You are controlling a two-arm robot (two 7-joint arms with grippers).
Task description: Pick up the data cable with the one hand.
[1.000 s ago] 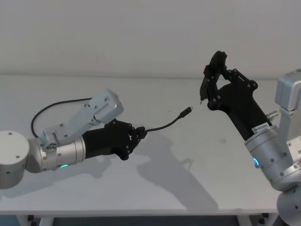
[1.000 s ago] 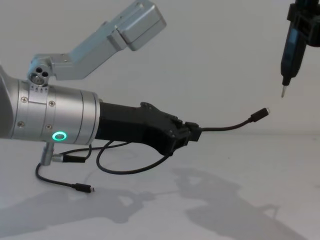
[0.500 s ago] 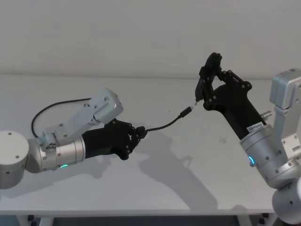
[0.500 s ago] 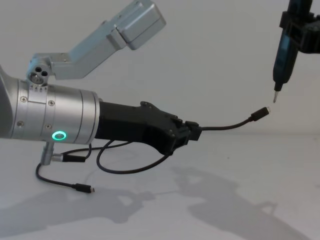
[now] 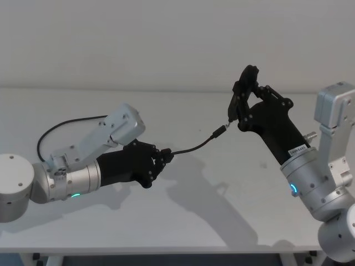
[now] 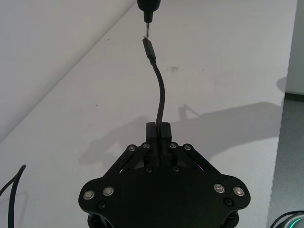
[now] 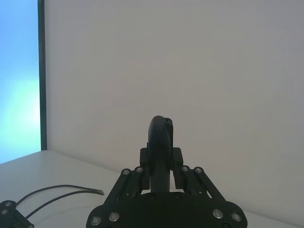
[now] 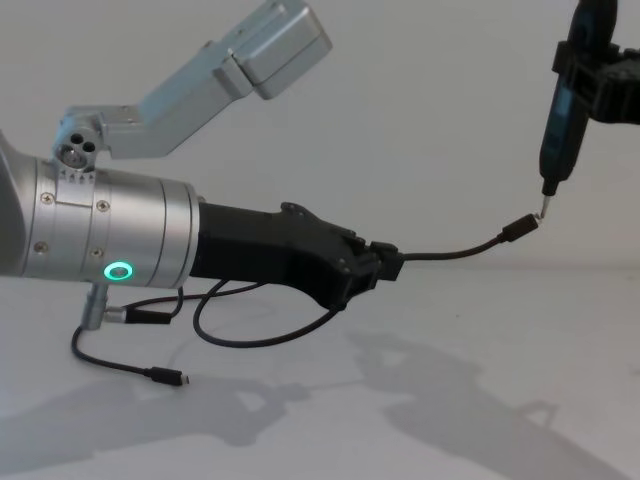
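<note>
1. We are seeing the white table (image 5: 233, 216) as our landmark; above its left half the left gripper (image 5: 164, 157), black and angular on a thick silver cylindrical wrist with a glowing green ring, is reaching out level toward the table's middle.
2. Its fingers (image 6: 158, 130) are pressing together on the long thin black data cable (image 5: 194, 147), pinching it a little way behind its free end and holding that stretch clear above the table.
3. In the chest view we are seeing the left gripper (image 8: 385, 266) with the data cable (image 8: 450, 255) running out of it to the right and curving gently upward, while the rest of the cable is drooping in a loop beneath the gripper toward the table.
4. The cable's small dark rectangular plug (image 8: 520, 228) is hanging in the air above the table's middle, tilting upward.
5. Just above that plug we are seeing the narrow black upright tool (image 8: 562, 130), whose pointed metal tip is sitting right at the plug; from the left wrist view the tool (image 6: 148, 5) and plug (image 6: 147, 46) are lining up, and we cannot tell whether they are touching.
6. Above the table's right half the right gripper (image 5: 244, 94), black on a silver wrist with a blue light, is clamping that tool between its fingers (image 7: 177, 182).
</note>
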